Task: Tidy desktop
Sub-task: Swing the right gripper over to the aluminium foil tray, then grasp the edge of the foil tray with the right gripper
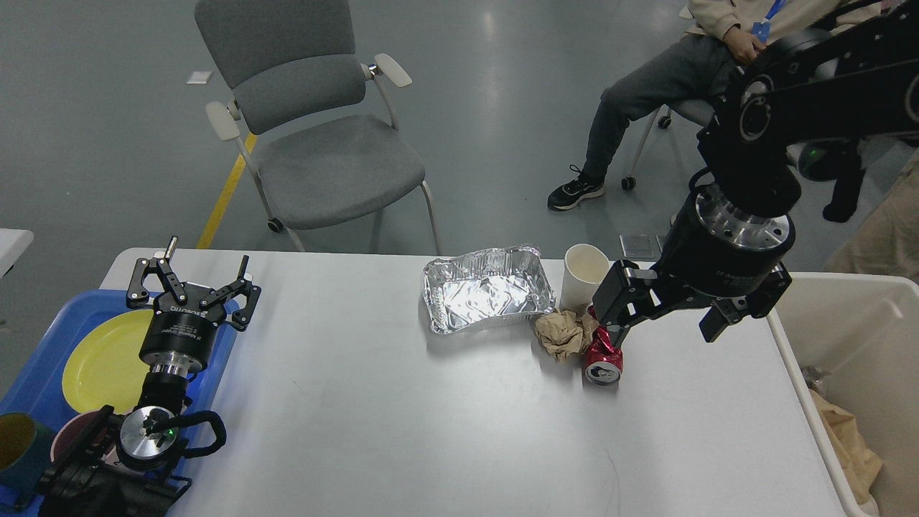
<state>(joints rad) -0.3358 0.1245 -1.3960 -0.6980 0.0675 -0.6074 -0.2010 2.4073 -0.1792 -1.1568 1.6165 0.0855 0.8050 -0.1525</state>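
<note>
White desktop lies beneath both claws — right, left — each spread, empty.

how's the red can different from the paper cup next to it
The red can lies on its side, crushed and dented; the paper cup stands upright and keeps its shape. The can is shiny red metal, the cup plain off-white. Both sit on the desktop beside the foil tray.
</note>
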